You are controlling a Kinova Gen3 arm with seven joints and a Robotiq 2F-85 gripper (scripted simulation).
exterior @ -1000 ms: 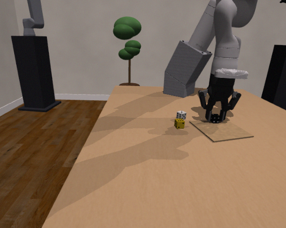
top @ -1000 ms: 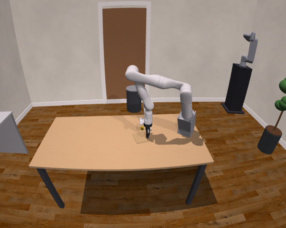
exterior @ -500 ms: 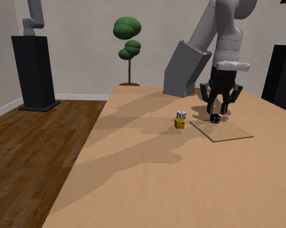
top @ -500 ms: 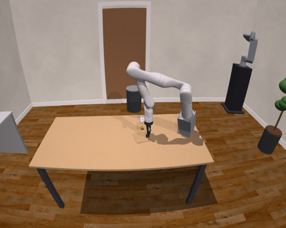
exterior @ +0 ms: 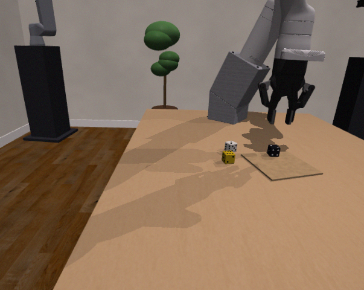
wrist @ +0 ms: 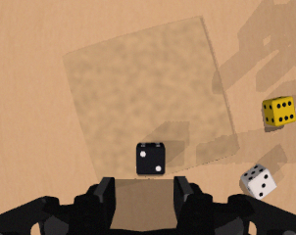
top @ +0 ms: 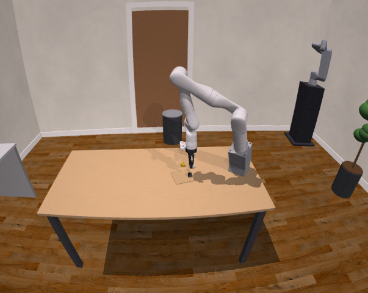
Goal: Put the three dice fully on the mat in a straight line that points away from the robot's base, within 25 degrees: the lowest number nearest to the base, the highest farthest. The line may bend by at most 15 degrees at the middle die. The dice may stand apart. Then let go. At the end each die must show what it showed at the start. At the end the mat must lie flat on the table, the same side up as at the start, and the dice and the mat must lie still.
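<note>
Three dice and one mat are counted on the worktop (top: pixel 114 189) (exterior: pixel 188 249) (wrist: pixel 25 147). One black die (top: pixel 189 174) (exterior: pixel 273 150) (wrist: pixel 150 159) is seated on the mat (top: pixel 179 178) (exterior: pixel 288 168) (wrist: pixel 148 88), near its base-side edge; one yellow die (top: pixel 182 164) (exterior: pixel 228 157) (wrist: pixel 279 112) and one white die (top: pixel 193 166) (exterior: pixel 230 146) (wrist: pixel 259 181) are placed off it. The jaws (top: pixel 191 166) (exterior: pixel 280 119) are parted moderately, with nothing held, and are raised above the black die's level, apart from it.
</note>
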